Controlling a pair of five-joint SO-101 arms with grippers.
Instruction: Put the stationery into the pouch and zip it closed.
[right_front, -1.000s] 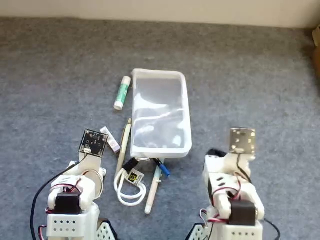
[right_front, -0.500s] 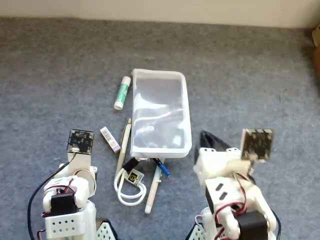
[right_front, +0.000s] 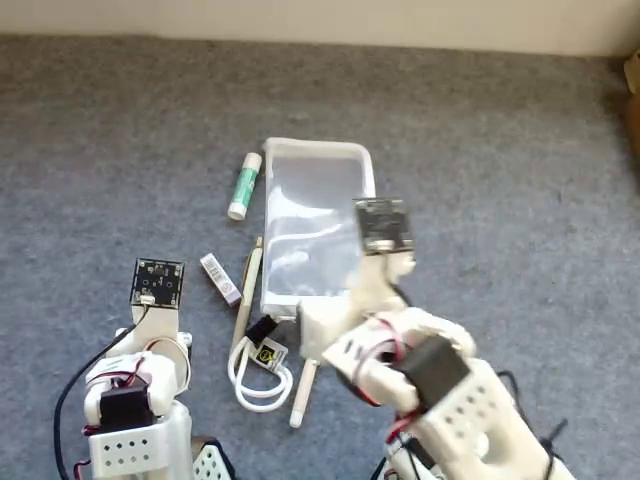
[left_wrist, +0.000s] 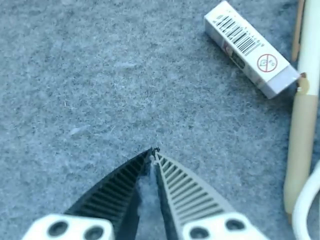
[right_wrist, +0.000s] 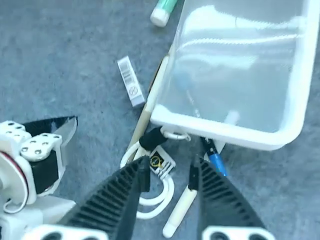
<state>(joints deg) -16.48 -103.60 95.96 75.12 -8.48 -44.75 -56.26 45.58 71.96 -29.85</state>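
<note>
The clear pouch (right_front: 310, 205) with white trim lies flat mid-table, its near rim (right_wrist: 225, 131) facing the arms. Left of it lie a green glue stick (right_front: 243, 185), a boxed eraser (right_front: 220, 278) and a beige pen (right_front: 246, 290). Below the rim are a white cable (right_wrist: 150, 192) with a black plug, a white pen (right_wrist: 180, 207) and a blue pen (right_wrist: 216, 160). My right gripper (right_wrist: 170, 165) hangs open above the cable and pens. My left gripper (left_wrist: 154, 151) is shut and empty on bare carpet, the eraser (left_wrist: 247, 47) a little ahead of it.
Grey carpet covers the whole table. The right arm (right_front: 400, 350) leans across the pouch's near end. The left arm (right_front: 140, 370) stands at the front left, its gripper (right_wrist: 55, 130) close beside the cable. Open carpet lies left of the glue stick and right of the pouch.
The right arm has swung left and forward from the front right to above the pouch's near end and the pens. The left arm shifted slightly left early on, then held still.
</note>
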